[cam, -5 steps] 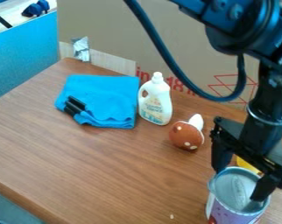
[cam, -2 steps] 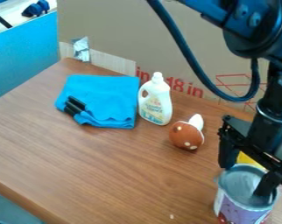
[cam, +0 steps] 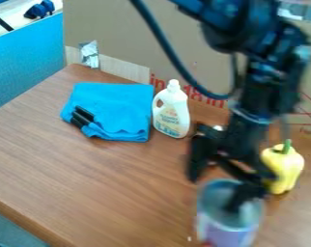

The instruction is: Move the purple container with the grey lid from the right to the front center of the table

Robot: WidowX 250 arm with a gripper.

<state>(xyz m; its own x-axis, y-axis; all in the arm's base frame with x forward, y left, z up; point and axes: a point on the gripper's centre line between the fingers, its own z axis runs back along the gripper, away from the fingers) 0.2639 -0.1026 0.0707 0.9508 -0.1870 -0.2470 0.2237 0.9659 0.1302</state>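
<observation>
The end effector (cam: 214, 194) grips the can (cam: 229, 235); we should ease it level, clear of the pepper (cam: 287, 166) beside it.

matt blue cloth (cam: 116, 106), smooth wood table (cam: 80, 178)

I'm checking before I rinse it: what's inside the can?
Part of the claw is inside the can, with grey inner wall showing around it. Whatever lies beneath that part is covered.
</observation>
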